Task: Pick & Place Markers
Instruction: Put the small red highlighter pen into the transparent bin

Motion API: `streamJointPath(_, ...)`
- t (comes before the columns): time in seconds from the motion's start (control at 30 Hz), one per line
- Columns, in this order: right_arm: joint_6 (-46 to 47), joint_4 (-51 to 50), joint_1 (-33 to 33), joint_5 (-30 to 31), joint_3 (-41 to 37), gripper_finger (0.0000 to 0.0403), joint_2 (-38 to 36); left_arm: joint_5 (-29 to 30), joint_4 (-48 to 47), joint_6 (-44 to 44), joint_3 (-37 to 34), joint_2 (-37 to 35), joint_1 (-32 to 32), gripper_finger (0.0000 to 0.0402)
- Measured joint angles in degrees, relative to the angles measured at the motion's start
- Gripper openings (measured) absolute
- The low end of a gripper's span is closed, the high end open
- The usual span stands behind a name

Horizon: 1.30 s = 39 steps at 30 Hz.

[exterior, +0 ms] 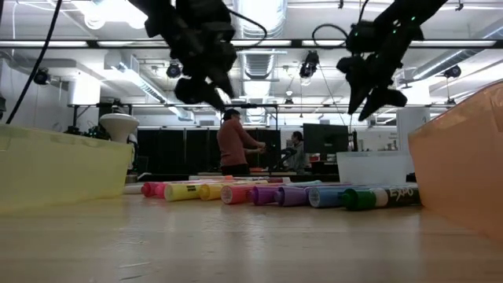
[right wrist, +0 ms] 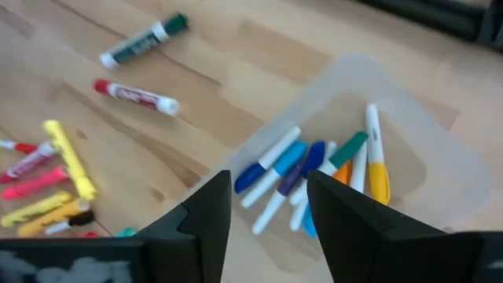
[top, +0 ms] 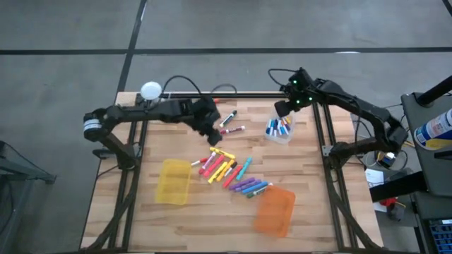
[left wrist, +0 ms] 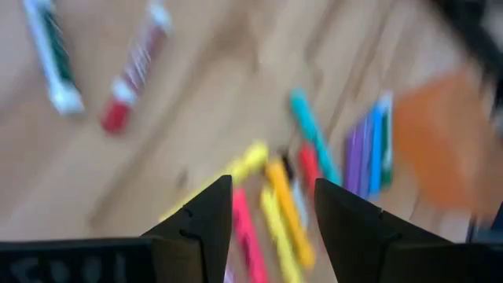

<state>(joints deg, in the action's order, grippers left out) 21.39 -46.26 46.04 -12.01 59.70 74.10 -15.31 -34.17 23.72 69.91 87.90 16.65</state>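
My right gripper (right wrist: 267, 212), fingers apart and empty above the clear bin (right wrist: 440, 149), should lift clear before swinging toward the markers (top: 229, 169) at eight o'clock.

Overhead, level tabletop and two wrist views share the markers (top: 229, 169), the left wrist's perhaps closest.

One word can be read: "EXPO", in pale letters on the barrel of the green-capped marker (exterior: 381, 197) at the 3 o'clock end of the row of markers (exterior: 267, 192) in the low view. Printing on the other barrels is too small or blurred to read.
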Motion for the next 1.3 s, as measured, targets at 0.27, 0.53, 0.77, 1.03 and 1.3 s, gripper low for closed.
streamJointPath(0.27,0.00,0.60,0.00,0.00,0.00,0.0149,-5.38,3.85,-1.04,-1.31,-9.75,0.00,-2.19,0.0172)
streamJointPath(0.53,-0.47,0.60,0.00,0.02,0.00,0.0141,-7.74,7.31,-0.89,-6.17,-14.95,0.00,-4.00,0.0172)
streamJointPath(0.77,-0.66,0.15,0.00,0.02,-0.02,0.0134,-8.47,11.98,-0.79,-14.29,-16.50,0.00,-8.72,0.0172)
streamJointPath(1.03,-0.63,0.19,0.00,0.02,-0.04,0.0134,-8.47,13.35,1.48,-14.68,-16.81,2.07,-10.13,0.0172)
streamJointPath(1.3,-0.52,0.19,0.00,0.02,-0.04,0.0126,-8.47,13.12,2.71,-15.56,-16.81,5.17,-10.76,0.0172)
